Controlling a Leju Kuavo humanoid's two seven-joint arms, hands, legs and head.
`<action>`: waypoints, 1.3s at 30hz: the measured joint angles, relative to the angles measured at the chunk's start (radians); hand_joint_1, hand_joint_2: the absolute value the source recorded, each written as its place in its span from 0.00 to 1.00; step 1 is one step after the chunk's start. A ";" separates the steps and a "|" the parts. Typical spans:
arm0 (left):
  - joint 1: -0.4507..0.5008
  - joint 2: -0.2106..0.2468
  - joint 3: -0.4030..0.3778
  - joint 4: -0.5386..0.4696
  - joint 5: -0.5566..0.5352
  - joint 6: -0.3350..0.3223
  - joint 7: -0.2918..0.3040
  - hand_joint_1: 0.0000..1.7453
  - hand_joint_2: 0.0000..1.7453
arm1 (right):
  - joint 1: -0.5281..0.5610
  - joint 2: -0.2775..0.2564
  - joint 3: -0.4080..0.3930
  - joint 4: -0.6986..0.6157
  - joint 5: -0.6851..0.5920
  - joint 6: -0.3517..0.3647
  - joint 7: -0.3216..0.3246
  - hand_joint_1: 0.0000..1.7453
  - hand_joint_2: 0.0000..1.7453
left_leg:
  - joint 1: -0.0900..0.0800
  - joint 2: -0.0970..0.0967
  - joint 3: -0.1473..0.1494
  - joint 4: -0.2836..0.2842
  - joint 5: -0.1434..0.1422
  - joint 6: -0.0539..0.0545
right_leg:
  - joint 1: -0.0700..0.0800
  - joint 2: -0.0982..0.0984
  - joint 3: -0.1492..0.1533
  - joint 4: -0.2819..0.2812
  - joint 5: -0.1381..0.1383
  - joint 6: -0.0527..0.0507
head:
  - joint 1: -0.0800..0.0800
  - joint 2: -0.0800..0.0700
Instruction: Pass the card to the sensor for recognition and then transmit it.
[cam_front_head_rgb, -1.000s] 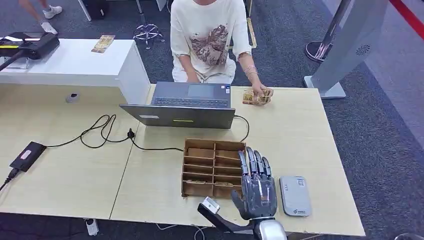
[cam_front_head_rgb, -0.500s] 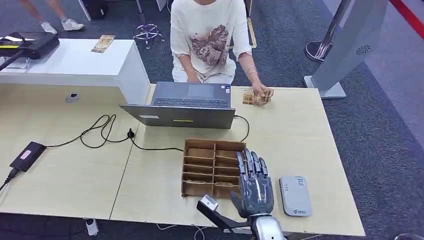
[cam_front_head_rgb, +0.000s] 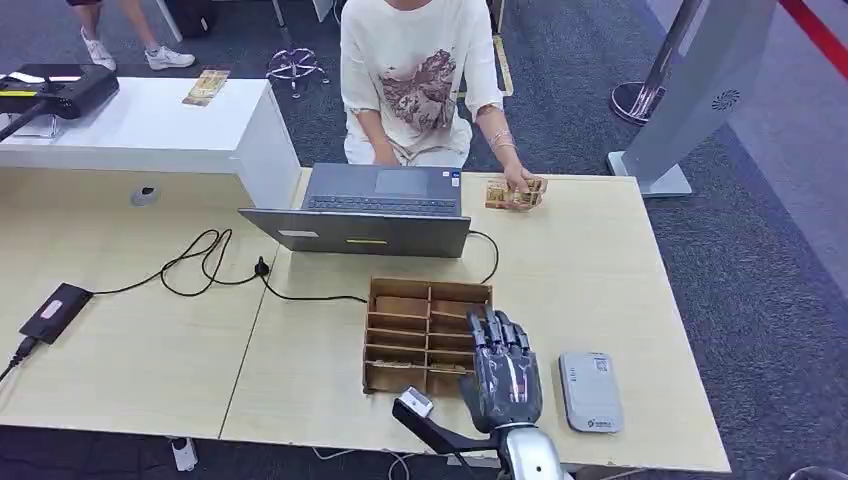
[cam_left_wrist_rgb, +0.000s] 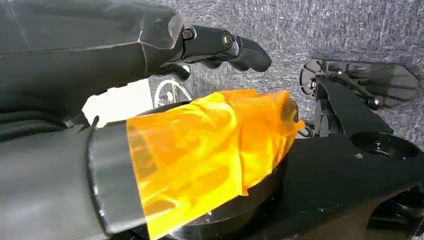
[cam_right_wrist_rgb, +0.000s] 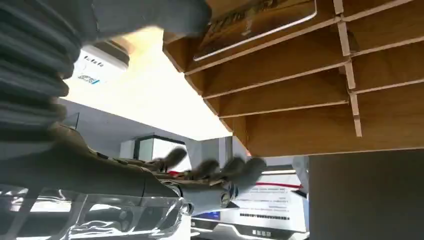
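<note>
Right hand (cam_front_head_rgb: 507, 372) over wooden organizer (cam_front_head_rgb: 405, 335) | card (cam_right_wrist_rgb: 255, 22) brownish, perhaps printed

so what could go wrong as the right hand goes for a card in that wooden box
The right hand hangs over the near right corner of the wooden divided box; its broad fingers may catch the thin dividers instead of the card lying in a slot. The box might also get pushed toward the grey card reader.
</note>
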 joint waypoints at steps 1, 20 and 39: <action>0.000 0.000 0.000 0.000 0.000 0.000 0.000 0.00 0.00 | 0.000 0.000 0.000 0.002 0.000 0.000 0.000 0.77 1.00 | 0.000 0.000 0.000 0.000 0.000 0.000 | 0.000 0.000 0.000 0.000 0.000 0.000 | 0.000 0.000; 0.000 0.000 -0.001 0.000 0.027 0.016 -0.042 0.00 0.00 | 0.002 0.003 -0.009 0.007 0.001 -0.028 -0.009 0.95 1.00 | 0.000 0.000 0.000 0.000 0.000 0.000 | 0.000 0.000 0.000 0.000 0.000 0.000 | 0.000 0.000; 0.000 0.000 -0.001 0.000 0.034 0.018 -0.031 0.00 0.00 | 0.003 0.011 -0.023 -0.007 0.000 -0.036 -0.015 0.16 1.00 | 0.000 0.000 0.000 0.000 0.000 0.000 | 0.000 0.000 0.000 0.000 0.000 0.000 | 0.000 0.000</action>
